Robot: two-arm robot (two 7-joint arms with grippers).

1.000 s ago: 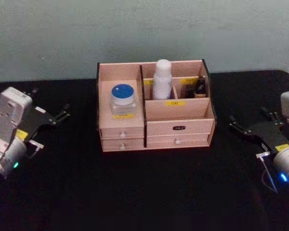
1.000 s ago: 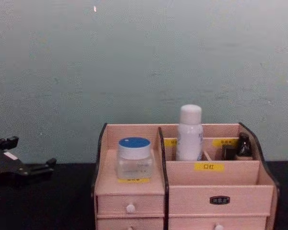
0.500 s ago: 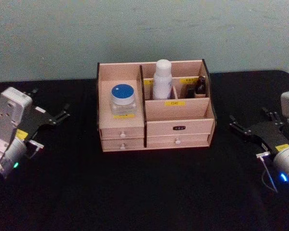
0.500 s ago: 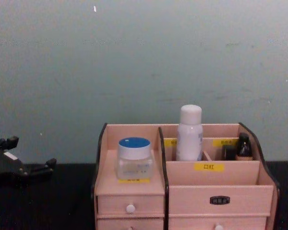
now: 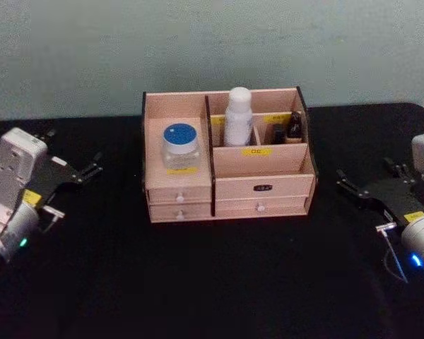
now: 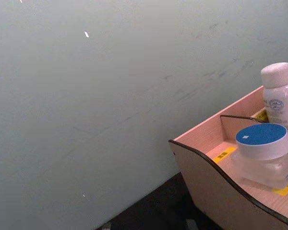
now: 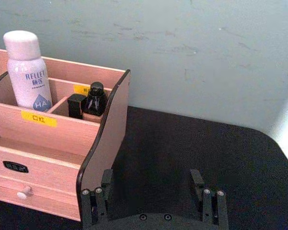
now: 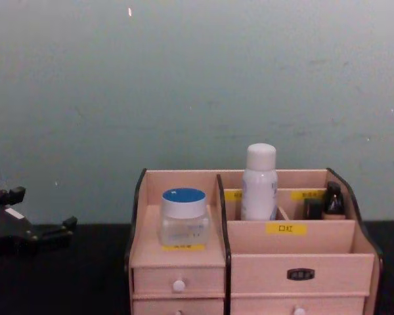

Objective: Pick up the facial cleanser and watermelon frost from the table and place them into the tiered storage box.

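1. Jaws on both grippers stand spread apart with nothing between them; the left gripper [image 5: 74,171] rests over the table [image 5: 219,282] at about 9 o'clock from the tiered storage box [image 5: 228,189], well apart from it.
2. At about 3 o'clock from the box, also well apart, sits the right gripper [image 5: 371,189], its dark fingers [image 7: 95,203] pointing towards the box's right side wall.
3. On the black table the tiered storage box stands upright near the back edge, in front of a pale green wall [image 8: 197,85]. Its small white-knobbed drawers [image 5: 180,199] face the robot.
4. A tall white bottle [image 5: 237,116] with a white cap stands upright in the rear middle compartment of the box, behind a yellow label [image 8: 285,228].
5. Next to it, in the rear compartment at the bottle's 3 o'clock, stands a small dark bottle [image 7: 94,102] with a black cap, just beside a short black item [image 7: 76,105].
6. On the raised left tier, at the white bottle's 8 o'clock, a clear jar [image 5: 179,146] with a blue lid sits upright above the left drawers.
7. Seen from the left wrist, the jar [image 6: 264,153] and the white bottle [image 6: 280,96] are close together past the box's dark-edged side wall [image 6: 221,191].
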